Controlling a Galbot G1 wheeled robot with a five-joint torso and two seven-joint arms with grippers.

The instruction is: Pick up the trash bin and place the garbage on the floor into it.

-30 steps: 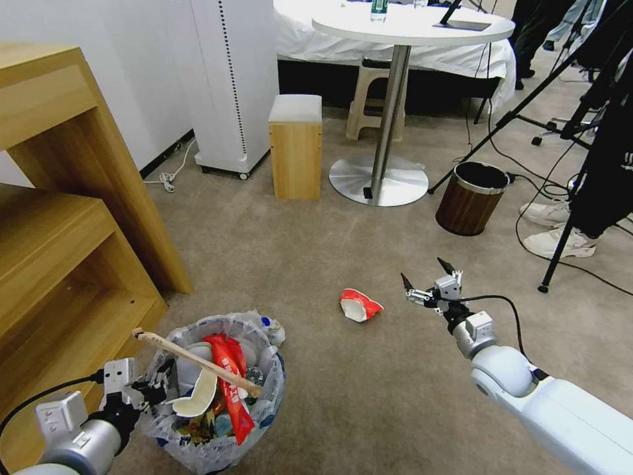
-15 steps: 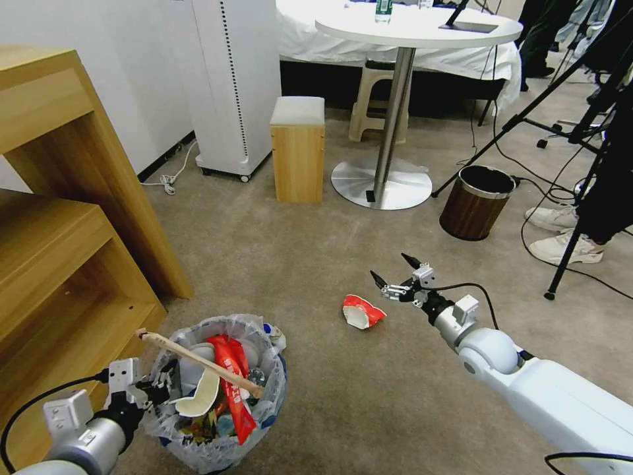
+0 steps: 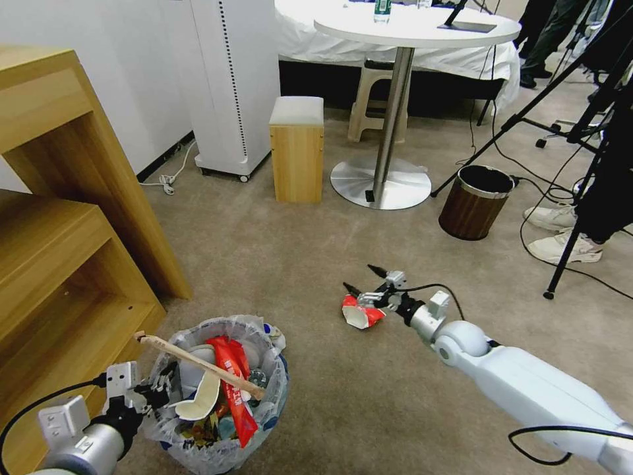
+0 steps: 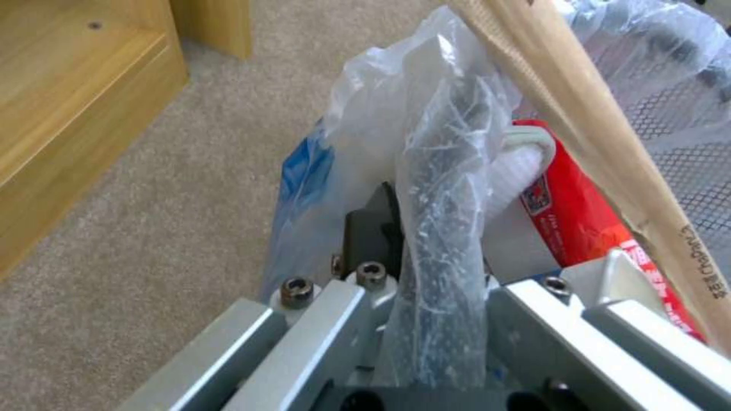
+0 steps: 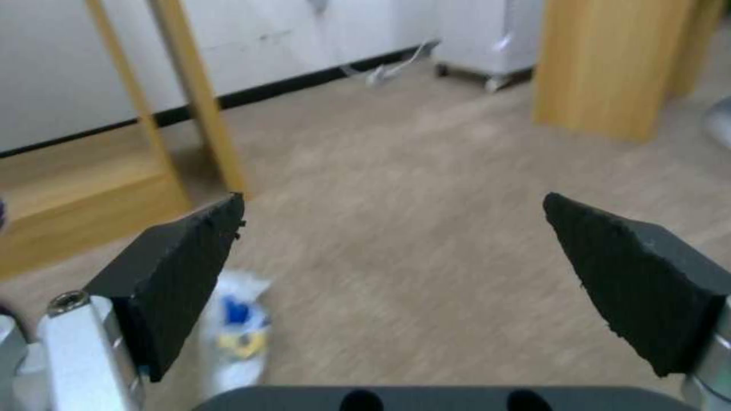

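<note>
Two grippers: both at work, one on the bin, one over the litter.
Left gripper point(image 3: 153, 390): at 7 o'clock in the head view, fingers closed on the bag-covered rim of the trash bin point(image 3: 221, 389); in the left wrist view the crinkled bag and rim point(image 4: 442, 188) run between the closed fingers point(image 4: 373, 228).
Trash bin: round, lined with a translucent bag with blue patches, standing on the floor point(image 3: 277, 251) just beside the wooden shelf unit point(image 3: 59, 218), at the shelf's 4 o'clock.
Bin contents: a wooden stick point(image 3: 198, 364) lies across the top, with a red wrapper point(image 3: 231, 382) and a white curved piece point(image 3: 201, 398) under it; more litter is heaped below.
Right gripper point(image 3: 364, 280): just right of centre, fingers spread wide and holding nothing, poised over the crumpled paper cup point(image 3: 359, 314).
Right fingers point(image 5: 183, 268): black wedge pads well apart, bare carpet between them.
Crumpled paper cup: red and white, lying on the beige carpet at 2 o'clock from the trash bin, well apart from it.
Wood-grain bin point(image 3: 476, 201): at 1 o'clock from the right gripper, near the round table's base point(image 3: 381, 183).
</note>
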